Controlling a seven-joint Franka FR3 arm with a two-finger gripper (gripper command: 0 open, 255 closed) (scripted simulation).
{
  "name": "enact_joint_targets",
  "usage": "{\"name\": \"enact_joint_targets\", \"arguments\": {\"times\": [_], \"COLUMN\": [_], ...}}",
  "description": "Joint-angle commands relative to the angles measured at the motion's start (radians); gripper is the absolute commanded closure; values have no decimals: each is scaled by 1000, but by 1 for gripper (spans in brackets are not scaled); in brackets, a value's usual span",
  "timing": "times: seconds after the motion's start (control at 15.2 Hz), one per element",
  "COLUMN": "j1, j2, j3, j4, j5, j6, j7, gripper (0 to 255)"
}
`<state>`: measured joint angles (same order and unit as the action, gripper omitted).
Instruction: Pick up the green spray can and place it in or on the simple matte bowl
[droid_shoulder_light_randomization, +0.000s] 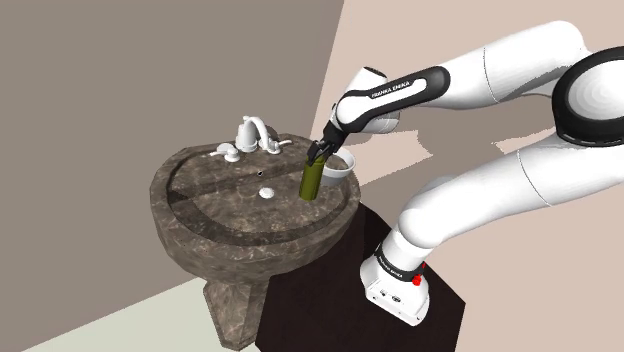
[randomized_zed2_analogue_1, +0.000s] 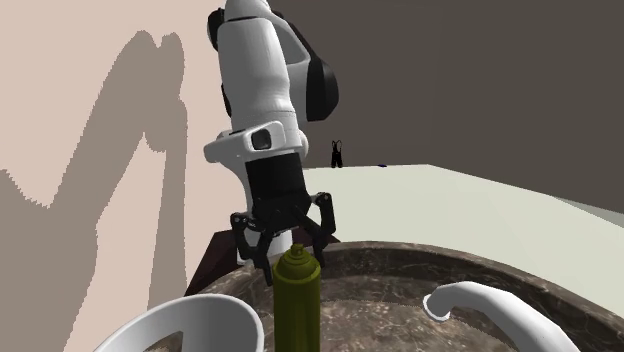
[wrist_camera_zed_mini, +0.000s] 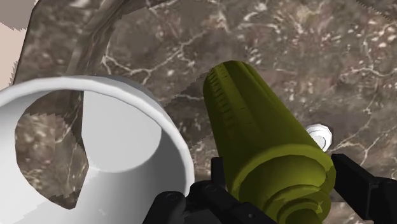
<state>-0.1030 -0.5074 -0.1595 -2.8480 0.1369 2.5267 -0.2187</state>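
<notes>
An olive-green spray can (droid_shoulder_light_randomization: 313, 180) stands upright on the dark marble sink (droid_shoulder_light_randomization: 200, 215), right beside a plain white bowl (droid_shoulder_light_randomization: 340, 166) on the sink's rim. My black gripper (droid_shoulder_light_randomization: 320, 150) comes down on the can's top and is shut on it. In the wrist view the fingers (wrist_camera_zed_mini: 359, 184) clasp the can (wrist_camera_zed_mini: 261, 133) near its cap, with the bowl (wrist_camera_zed_mini: 137, 105) close alongside. The second exterior view has the gripper (randomized_zed2_analogue_1: 287, 250) over the can (randomized_zed2_analogue_1: 297, 300), with the bowl's rim (randomized_zed2_analogue_1: 185, 315) to the can's left.
A white faucet (droid_shoulder_light_randomization: 255, 132) with side handles stands at the back of the sink, and its spout (randomized_zed2_analogue_1: 490, 310) curves in at the second exterior view's lower right. A white drain (droid_shoulder_light_randomization: 266, 193) lies in the basin. Walls rise behind the sink.
</notes>
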Motion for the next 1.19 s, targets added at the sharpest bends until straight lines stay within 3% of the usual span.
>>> {"name": "enact_joint_targets", "arguments": {"times": [0.0, 1.12], "j1": [-5, -32], "j2": [-18, -158], "j3": [4, 34], "j4": [9, 156], "j5": [-6, -41], "j6": [-27, -313], "j7": [7, 63], "gripper": [255, 255]}}
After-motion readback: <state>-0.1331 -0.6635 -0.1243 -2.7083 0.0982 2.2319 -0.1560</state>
